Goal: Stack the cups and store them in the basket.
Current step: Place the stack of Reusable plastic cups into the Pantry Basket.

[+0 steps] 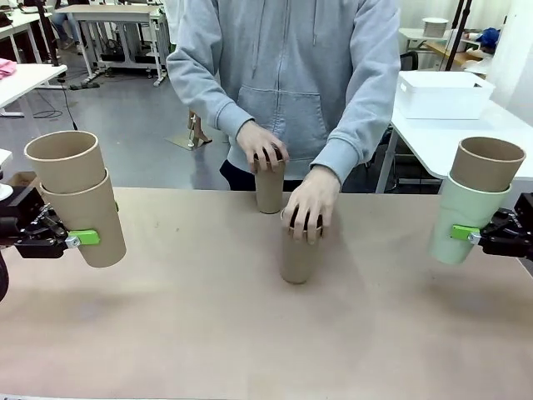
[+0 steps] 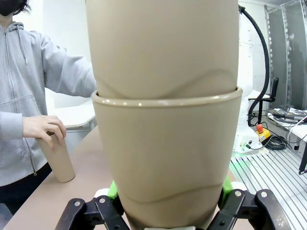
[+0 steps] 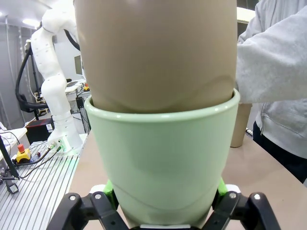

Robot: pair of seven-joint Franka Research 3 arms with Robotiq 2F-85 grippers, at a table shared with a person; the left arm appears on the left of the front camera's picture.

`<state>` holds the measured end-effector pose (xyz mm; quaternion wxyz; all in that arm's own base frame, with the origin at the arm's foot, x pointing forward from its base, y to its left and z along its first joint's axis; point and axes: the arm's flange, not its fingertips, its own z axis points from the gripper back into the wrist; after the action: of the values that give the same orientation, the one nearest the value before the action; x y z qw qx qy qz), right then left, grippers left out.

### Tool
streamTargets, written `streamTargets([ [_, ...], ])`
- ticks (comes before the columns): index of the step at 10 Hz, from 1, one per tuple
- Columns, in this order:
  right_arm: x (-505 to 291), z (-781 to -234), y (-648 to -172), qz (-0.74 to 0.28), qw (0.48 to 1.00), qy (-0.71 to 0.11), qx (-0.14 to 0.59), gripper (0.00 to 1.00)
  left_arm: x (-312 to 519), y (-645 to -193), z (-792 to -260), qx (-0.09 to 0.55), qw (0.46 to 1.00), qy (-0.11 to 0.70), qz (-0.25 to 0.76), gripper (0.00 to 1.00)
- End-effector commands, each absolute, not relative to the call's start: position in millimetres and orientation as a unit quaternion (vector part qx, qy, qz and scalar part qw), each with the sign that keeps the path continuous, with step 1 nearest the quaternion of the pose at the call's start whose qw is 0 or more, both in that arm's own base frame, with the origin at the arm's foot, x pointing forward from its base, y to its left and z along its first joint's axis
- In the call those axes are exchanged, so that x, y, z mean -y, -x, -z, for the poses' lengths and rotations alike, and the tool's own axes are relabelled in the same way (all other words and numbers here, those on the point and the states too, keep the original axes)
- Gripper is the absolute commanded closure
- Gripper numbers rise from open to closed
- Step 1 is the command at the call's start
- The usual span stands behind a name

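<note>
left gripper (image 1: 87, 238): jaws clamped on the lower tan cup (image 1: 93, 218) (tall, tapered, matte, paper-like, plain wall). Green pads (image 2: 113, 189) press on both sides near its base

upper tan cup (image 1: 65, 161), same type, nested inside the lower one, about half sticking out. Stack is off the table, tilted, mouth up and toward picture left

Middle: person in a grey zip hoodie (image 1: 283, 67) at the far side of the beige table (image 1: 166, 333)
- farther hand (image 1: 262, 146) on top of the far tan cup (image 1: 269, 193), which stands upright near the far edge
- nearer hand (image 1: 312, 202) cupped over the mouth of the near tan cup (image 1: 296, 258), upright, just in front of the far one and slightly to picture right
- both cups have plain walls

right gripper (image 1: 471, 236): jaws closed on the pale green cup (image 1: 462, 221) (same shape, smooth, plain), gripped low on the wall. tan insert cup (image 1: 487, 164) nested in it, top half out. Stack is off the table, tilted, mouth up and toward picture right

white rectangular plastic basket (image 1: 441, 98), solid walls and rolled rim, sits on a white side table (image 1: 450, 146) behind at picture right, well apart from all six cups
</note>
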<state>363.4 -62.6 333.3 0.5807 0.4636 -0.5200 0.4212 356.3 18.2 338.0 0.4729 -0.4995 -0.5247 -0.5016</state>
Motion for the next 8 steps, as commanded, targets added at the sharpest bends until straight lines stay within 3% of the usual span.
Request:
streamTargets([
  [1, 60.5, -336.1, -364.1, -0.428, 0.578, -0.459, 0.521, 0.16, -17.3, -355.8, -340.7, 0.526, 0.471, 0.499, 0.502, 0.16],
  [8, 60.5, -336.1, -364.1, -0.428, 0.578, -0.459, 0.521, 0.16, -17.3, -355.8, -340.7, 0.526, 0.471, 0.499, 0.502, 0.16],
])
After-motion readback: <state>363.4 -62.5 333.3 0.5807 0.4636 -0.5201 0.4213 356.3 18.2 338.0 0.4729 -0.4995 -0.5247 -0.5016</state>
